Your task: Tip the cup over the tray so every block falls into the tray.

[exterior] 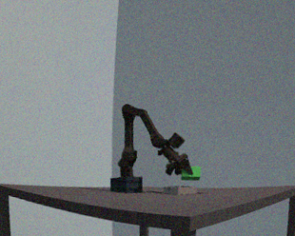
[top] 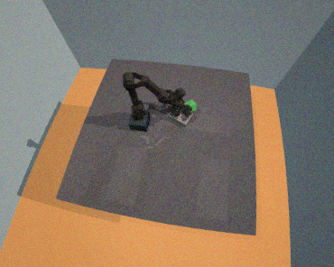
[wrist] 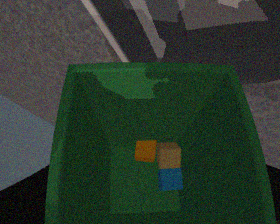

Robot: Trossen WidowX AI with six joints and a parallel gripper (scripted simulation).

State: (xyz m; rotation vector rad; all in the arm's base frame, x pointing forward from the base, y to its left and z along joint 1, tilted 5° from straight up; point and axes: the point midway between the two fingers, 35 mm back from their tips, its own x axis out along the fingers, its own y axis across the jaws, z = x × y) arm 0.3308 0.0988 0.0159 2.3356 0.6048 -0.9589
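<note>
The claw (top: 189,109) (exterior: 187,167) is clamped on the green cup (top: 191,105) (exterior: 190,175) (wrist: 145,120), holding it up off the counter (top: 158,180) (exterior: 138,205). Inside the cup lie three blocks: orange (wrist: 145,151), tan (wrist: 169,155) and blue (wrist: 171,179), the tan one touching the blue. Below the cup, the tray (top: 181,119) (exterior: 180,191) sits on the counter, near the arm's dark base (top: 139,125) (exterior: 126,184).

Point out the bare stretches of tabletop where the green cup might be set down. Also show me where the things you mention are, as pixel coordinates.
Dark tabletop (top: 180,189) (exterior: 148,207) shows bare in the top view between the arm's black base (top: 139,124) (exterior: 126,184) and the near edge, and from the grey tray (top: 182,120) (exterior: 180,191) to the right edge. Crowded: around the tray, under the gripper (top: 189,109) (exterior: 187,169) and green cup (top: 191,105) (exterior: 194,174) (wrist: 145,120).
</note>
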